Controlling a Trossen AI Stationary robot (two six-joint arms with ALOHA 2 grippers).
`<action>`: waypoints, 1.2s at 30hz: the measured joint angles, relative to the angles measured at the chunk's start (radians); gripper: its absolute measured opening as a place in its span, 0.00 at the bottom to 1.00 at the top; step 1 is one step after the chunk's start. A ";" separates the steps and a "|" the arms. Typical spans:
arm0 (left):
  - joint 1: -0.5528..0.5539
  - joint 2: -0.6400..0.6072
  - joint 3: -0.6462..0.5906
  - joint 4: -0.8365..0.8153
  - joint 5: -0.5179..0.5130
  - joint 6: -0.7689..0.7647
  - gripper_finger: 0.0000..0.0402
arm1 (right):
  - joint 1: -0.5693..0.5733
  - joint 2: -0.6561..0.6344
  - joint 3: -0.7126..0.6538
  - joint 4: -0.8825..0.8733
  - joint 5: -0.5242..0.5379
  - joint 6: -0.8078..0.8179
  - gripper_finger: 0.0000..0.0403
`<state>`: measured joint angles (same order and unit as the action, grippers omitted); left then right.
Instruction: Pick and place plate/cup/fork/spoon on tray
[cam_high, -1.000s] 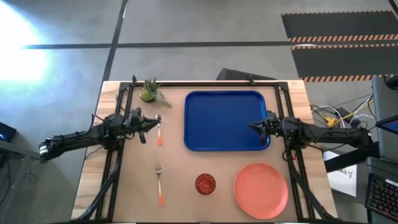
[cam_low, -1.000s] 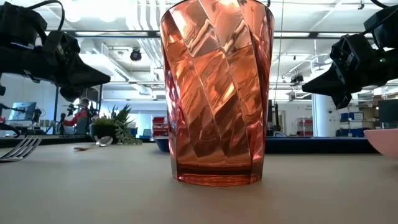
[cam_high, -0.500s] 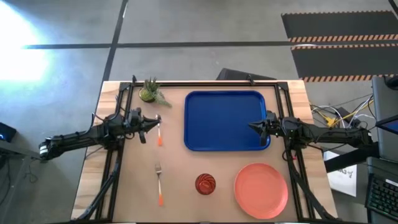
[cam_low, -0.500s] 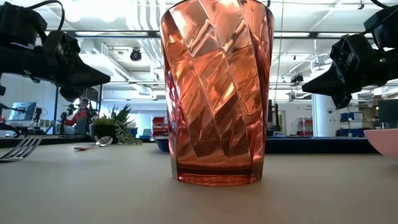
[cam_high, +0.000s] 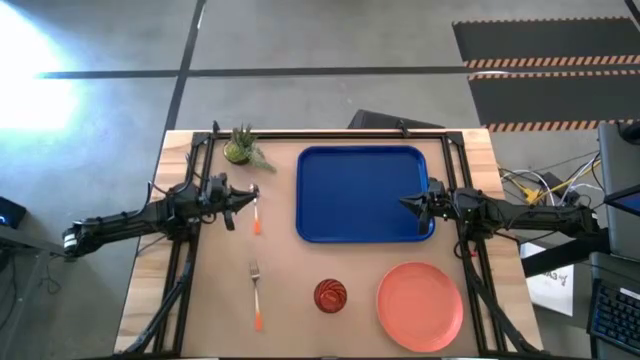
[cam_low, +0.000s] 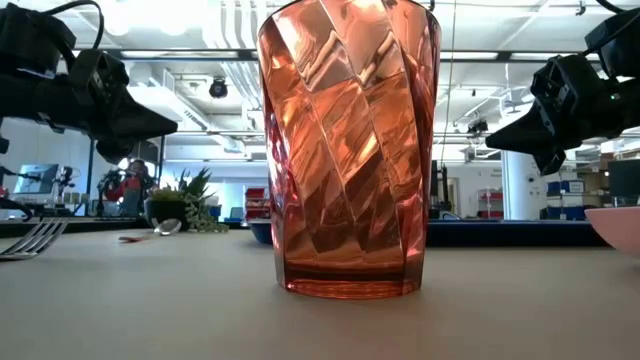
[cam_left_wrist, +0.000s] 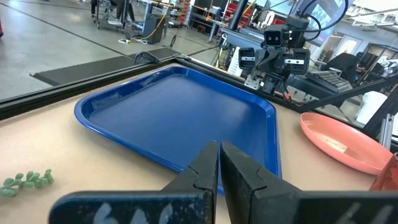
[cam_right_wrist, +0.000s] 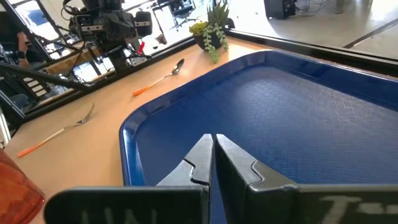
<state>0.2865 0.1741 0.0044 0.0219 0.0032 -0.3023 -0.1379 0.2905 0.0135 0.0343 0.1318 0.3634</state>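
Fingers (cam_left_wrist: 219, 163) of the left arm are pressed together, holding nothing, and hover over the wooden table (cam_high: 290, 280) just beside the orange-handled spoon with the rounded silver head (cam_high: 256, 210). The right arm's fingers (cam_right_wrist: 211, 155) are likewise closed and empty, poised over the right edge of the large bright blue rectangular plastic tray (cam_high: 355, 195), which is bare.

Nearest the front edge lie the orange-handled fork with silver tines (cam_high: 256, 295), the small dark red cup with an orange pattern (cam_high: 330, 295) and the big round salmon-pink plate (cam_high: 420, 305), all well apart from each other with clear tabletop between them and the tray. From table height the cup fills the middle, hiding much of the tray; the plate is cut off at the side. A small green potted plant (cam_high: 242, 146) stands at the far left corner.
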 joint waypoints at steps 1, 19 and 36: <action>0.000 0.000 0.000 0.000 0.000 0.000 0.00 | 0.000 0.000 0.000 0.000 0.000 0.002 0.02; 0.000 0.000 0.000 0.000 0.000 0.000 0.00 | 0.000 0.000 0.000 0.073 0.000 0.083 0.02; 0.000 0.000 0.000 0.000 0.000 0.000 0.00 | 0.000 0.000 0.000 0.381 0.077 0.334 0.02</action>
<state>0.2866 0.1741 0.0044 0.0219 0.0033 -0.3023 -0.1375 0.2905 0.0135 0.4158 0.2087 0.6970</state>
